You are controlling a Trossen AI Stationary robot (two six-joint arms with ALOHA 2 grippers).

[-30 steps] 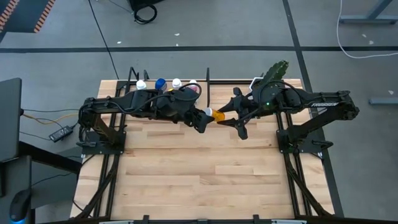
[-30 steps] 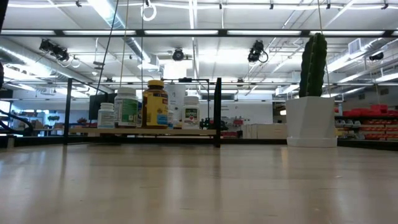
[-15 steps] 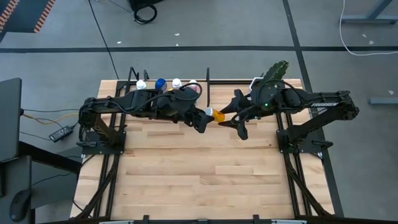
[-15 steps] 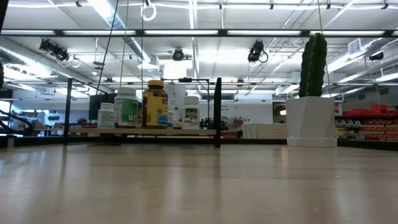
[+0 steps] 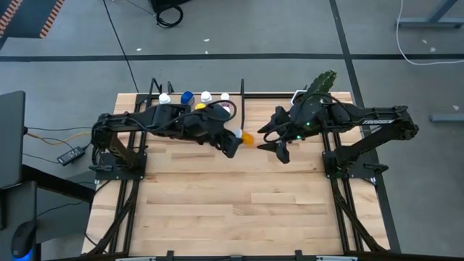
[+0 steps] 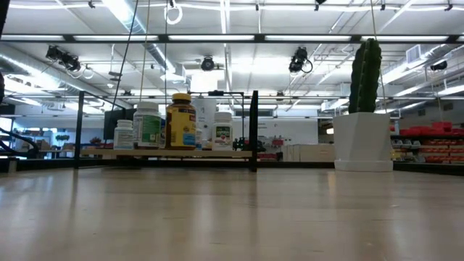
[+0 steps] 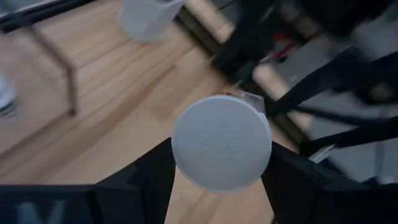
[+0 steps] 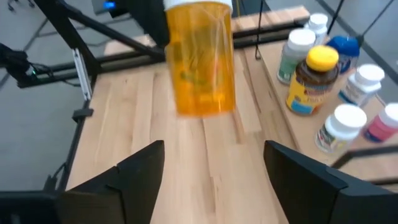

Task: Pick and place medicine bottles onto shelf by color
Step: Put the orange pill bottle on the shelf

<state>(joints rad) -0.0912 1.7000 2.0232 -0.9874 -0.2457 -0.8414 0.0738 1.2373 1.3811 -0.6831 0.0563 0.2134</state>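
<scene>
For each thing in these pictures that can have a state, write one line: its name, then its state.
orange bottle: capped, held off the table by the left gripper.
left gripper: shut on the bottle's white cap.
right gripper: open, apart from the bottle.
yellow-lidded amber bottle: upright, lidded, on the shelf.

Both arms reach toward table centre; left claw clamped, right claw spread wide, facing it.

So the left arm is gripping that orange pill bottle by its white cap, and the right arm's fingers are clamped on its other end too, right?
Not quite. The left gripper does grip the orange pill bottle by its white cap, but the right gripper has its fingers spread open and clear of the bottle. The right wrist view shows this.
</scene>
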